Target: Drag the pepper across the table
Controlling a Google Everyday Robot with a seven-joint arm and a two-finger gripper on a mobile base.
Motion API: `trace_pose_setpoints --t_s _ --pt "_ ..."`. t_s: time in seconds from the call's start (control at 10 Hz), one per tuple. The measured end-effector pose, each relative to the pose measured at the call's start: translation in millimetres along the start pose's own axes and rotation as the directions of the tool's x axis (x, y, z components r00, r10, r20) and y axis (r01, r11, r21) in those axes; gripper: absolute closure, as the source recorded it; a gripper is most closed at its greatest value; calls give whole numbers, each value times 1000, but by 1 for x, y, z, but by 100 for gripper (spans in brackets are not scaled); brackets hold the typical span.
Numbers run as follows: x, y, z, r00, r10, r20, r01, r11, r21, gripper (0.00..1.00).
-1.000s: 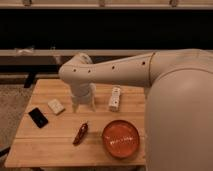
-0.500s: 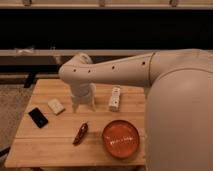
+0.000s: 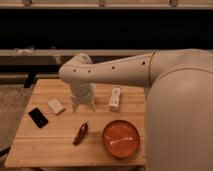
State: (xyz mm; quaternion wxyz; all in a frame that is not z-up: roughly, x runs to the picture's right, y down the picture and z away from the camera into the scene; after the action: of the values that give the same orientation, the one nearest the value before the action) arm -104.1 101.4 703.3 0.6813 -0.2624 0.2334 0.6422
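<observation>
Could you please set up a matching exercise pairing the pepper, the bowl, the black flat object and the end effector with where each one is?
Things: 1 pepper; 2 bowl; 3 black flat object; 4 end effector.
Places: A near the table edge at picture-left; B over the table, behind the pepper; C at the front, picture-right of the pepper; D between the black flat object and the bowl.
Pairs: 1-D; 2-C; 3-A; 4-B.

The tool (image 3: 84, 104) hovers just behind the pepper (image 3: 80, 133) — bowl (image 3: 121, 139) blocks one side, open table (image 3: 55, 146) toward the phone (image 3: 38, 117).

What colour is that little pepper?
The pepper is dark red, camera view; the tool hangs just behind it.
</observation>
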Motion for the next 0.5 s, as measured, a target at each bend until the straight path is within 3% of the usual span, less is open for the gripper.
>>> trace_pose_setpoints --t_s 0.3,0.5 --pt "1 2 2 1000 1 6 -1 1000 14 35" --pt "18 18 5 1000 -1 21 1 1000 31 35"
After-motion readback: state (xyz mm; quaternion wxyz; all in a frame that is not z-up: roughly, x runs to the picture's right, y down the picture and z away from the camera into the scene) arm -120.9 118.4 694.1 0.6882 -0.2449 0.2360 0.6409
